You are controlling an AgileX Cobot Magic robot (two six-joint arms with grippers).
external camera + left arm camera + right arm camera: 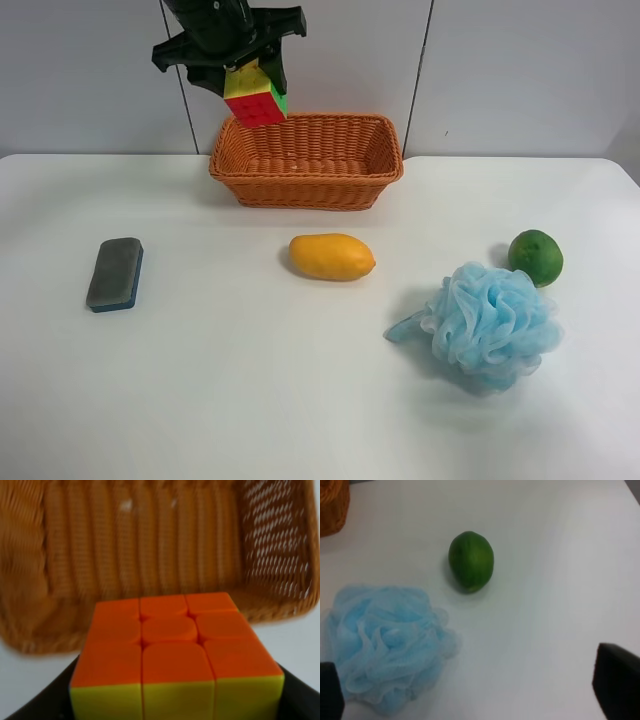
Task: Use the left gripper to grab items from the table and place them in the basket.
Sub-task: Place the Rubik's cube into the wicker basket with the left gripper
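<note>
Jaws of the black two-finger left gripper (248, 72) are shut on the yellow, red and green puzzle cube (255, 95), which fills the gap between them. You hold it in the air, clear of the large white table (250, 380).

Finding: the orange-brown woven wicker basket (300, 185) lies below and ahead of the cube. In the exterior high view the cube hangs over the basket's left end, near its rear corner, not over the middle. The left wrist view shows the cube's orange face (170, 645) with the basket floor (150, 545) beyond it and white table at both lower corners. I judge you are about over the rim, not well inside it.

The basket's long axis runs across the exterior high view. Carry the cube along that axis toward the centre before you release, or it may strike the rim.

Right gripper (472, 695): fingers spread wide, holding nothing, above the blue mesh bath pouf (385, 645) and green round fruit (471, 561).

Not yet collected: yellow-orange mango (332, 256) and grey-and-blue block eraser (115, 273).
</note>
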